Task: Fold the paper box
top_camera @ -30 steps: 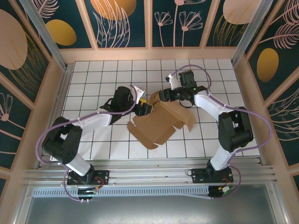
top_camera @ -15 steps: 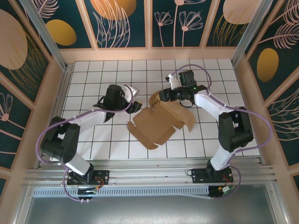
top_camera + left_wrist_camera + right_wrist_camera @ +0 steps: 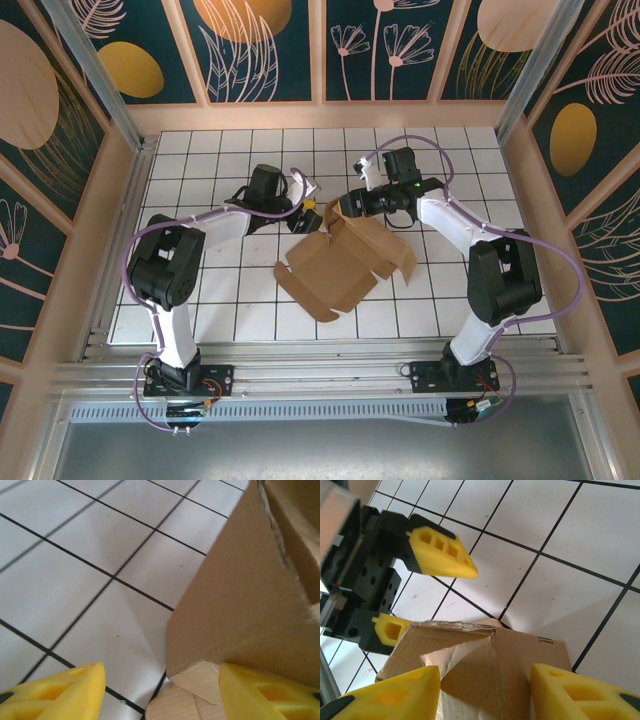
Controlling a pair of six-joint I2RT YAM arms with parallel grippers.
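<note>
Paper box (image 3: 350, 265) sits mid-table (image 3: 200, 150), part-folded. Its long axis runs approx 10-to-4 o'clock in the top view, w/ one flap (image 3: 333, 216) standing up at its 11 o'clock corner. That corner is what the next fold turns on, I reckon. Left gripper (image 3: 310, 207) is just beside it on the 9 o'clock side, so the flap lies at 3 o'clock from that claw. Its jaws are spread: in the left wrist view the cardboard wall is close against one finger (image 3: 265, 690) w/ the other well apart, so nothing's pinched. Right gripper (image 3: 340, 210) reaches in from 3 o'clock & straddles the same corner, a finger either side. Can't tell if its pads bite or just bracket it. Both claws are abt equally near. I'd judge the left does the pushing, toward 3 o'clock, w/o knocking the flap flat.
</note>
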